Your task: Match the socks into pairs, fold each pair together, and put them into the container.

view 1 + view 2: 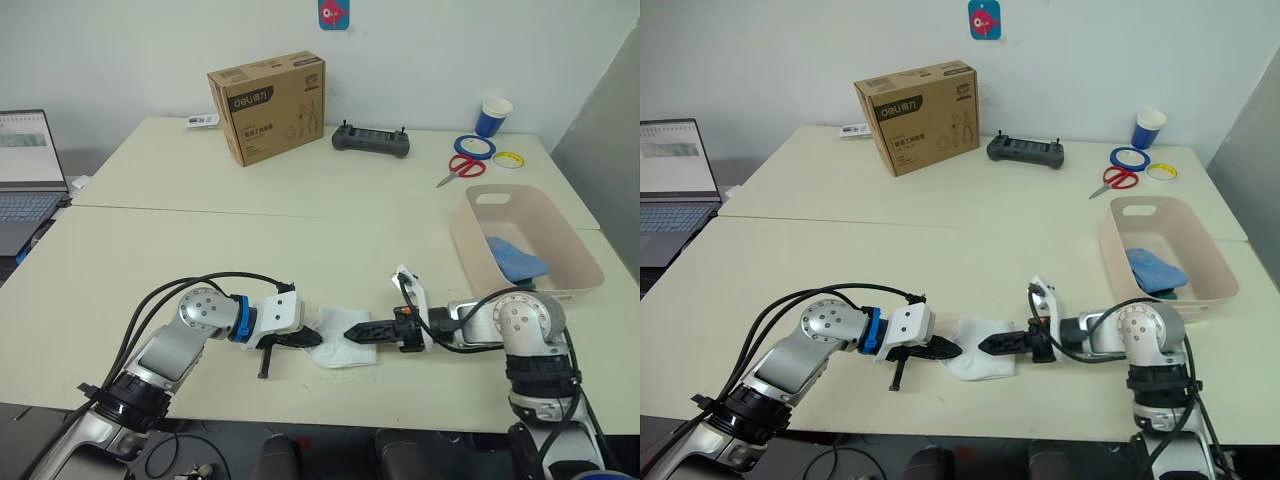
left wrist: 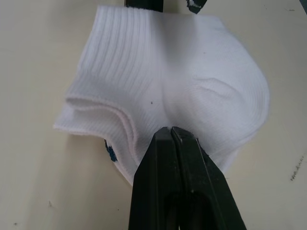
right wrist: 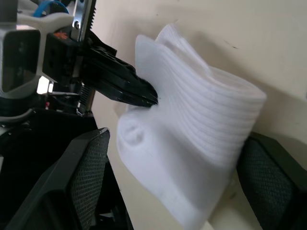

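The white socks are soft ribbed knit cloth, matt and slightly fuzzy, lying on a smooth, matt cream bench. The left tool has hard black plastic fingers with a dull sheen, while the right tool shows black pads with a fine meshed, grippy texture. Far right, the container is smooth pale pink plastic with a faint gloss, a blue cloth sock lies in it, and the far box is printed matt brown cardboard.

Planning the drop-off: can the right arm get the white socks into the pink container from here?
Probably yes: the container sits on the right arm's side, nothing stands between it and the white socks, though the left gripper is shut on them.
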